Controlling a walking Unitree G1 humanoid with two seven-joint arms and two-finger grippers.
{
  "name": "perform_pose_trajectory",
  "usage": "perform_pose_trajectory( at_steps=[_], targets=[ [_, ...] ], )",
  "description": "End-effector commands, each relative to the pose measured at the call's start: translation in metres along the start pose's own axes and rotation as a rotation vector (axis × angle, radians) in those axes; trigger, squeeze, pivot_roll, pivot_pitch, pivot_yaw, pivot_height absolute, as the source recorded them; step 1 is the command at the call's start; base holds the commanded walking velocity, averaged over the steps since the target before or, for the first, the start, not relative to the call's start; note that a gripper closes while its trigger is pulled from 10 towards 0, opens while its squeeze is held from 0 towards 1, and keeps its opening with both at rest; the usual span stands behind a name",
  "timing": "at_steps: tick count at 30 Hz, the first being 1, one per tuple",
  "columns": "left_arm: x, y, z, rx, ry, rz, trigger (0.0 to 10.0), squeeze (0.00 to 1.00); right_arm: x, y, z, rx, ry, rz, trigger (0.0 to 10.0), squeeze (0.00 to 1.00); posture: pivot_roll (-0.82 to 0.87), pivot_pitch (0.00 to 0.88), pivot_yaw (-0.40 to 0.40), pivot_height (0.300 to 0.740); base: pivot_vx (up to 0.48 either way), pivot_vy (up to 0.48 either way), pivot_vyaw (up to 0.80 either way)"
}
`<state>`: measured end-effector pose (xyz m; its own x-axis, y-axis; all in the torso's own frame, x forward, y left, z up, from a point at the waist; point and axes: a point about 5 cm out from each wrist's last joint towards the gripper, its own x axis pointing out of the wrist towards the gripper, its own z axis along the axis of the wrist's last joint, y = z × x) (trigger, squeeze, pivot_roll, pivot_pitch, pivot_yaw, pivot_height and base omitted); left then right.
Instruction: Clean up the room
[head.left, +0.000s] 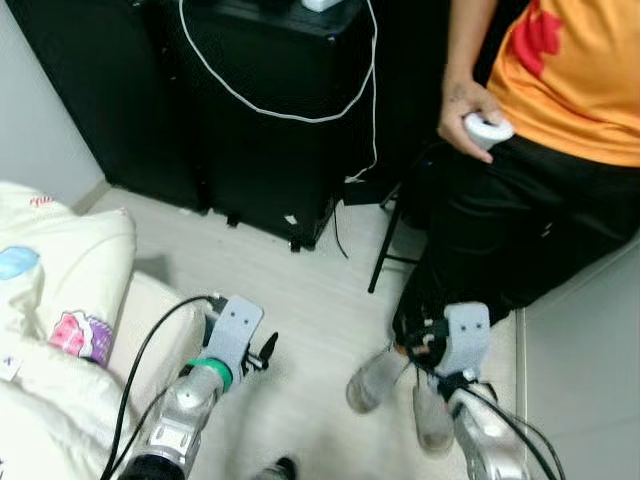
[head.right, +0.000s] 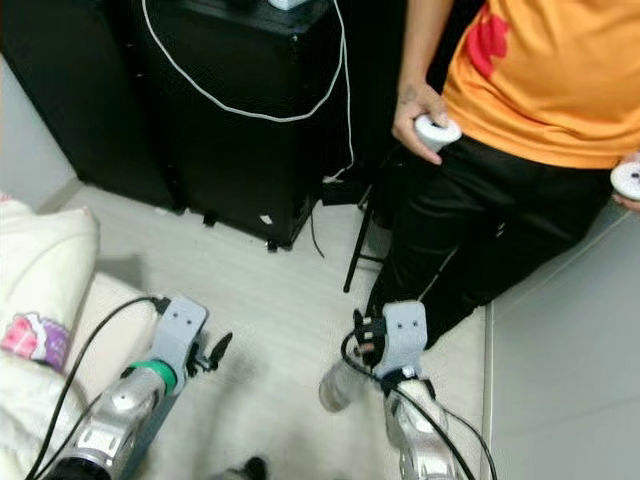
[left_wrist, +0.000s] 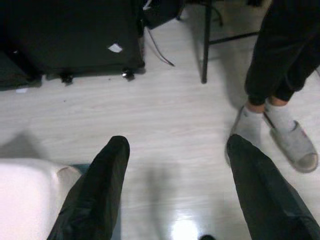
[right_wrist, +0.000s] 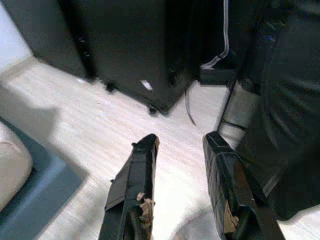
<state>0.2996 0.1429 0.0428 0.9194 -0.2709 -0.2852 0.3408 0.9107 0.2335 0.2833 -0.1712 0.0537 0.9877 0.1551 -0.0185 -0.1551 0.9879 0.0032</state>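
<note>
Cream bedding (head.left: 60, 270) lies heaped at the left, with a small pink and purple printed pattern on it. My left gripper (head.left: 264, 352) hangs low over the pale floor (head.left: 300, 300) just right of the bedding. In the left wrist view it (left_wrist: 176, 142) is open, with only floor between its fingers. My right gripper (head.left: 425, 338) is held low close to a person's feet in grey slippers (head.left: 378, 378). In the right wrist view it (right_wrist: 181, 139) is open and holds nothing.
A person in an orange shirt (head.left: 570, 70) stands at the right holding a white controller (head.left: 487, 128). Black cabinets (head.left: 270, 110) with a white cable (head.left: 300, 112) stand at the back. A black metal chair leg (head.left: 385, 245) is beside the person. A wall (head.left: 590, 380) closes the right side.
</note>
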Motion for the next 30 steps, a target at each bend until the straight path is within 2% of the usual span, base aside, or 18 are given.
perform_pose_trajectory(
  at_steps=[1, 30],
  targets=[
    [-0.0032, -0.0027, -0.0086, -0.010, 0.031, -0.004, 10.0, 0.00, -0.0069, 0.0012, -0.0088, 0.003, 0.030, 0.001, 10.0, 0.00, 0.00, 0.123, 0.000, 0.740, 0.000, 0.000, 0.70],
    [-0.0011, -0.0028, -0.0064, -0.014, 0.024, -0.007, 10.0, 0.00, -0.0047, 0.0070, -0.0066, -0.001, 0.018, 0.051, 10.0, 0.00, 0.00, 0.110, -0.003, 0.740, 0.000, 0.000, 0.69]
  ],
)
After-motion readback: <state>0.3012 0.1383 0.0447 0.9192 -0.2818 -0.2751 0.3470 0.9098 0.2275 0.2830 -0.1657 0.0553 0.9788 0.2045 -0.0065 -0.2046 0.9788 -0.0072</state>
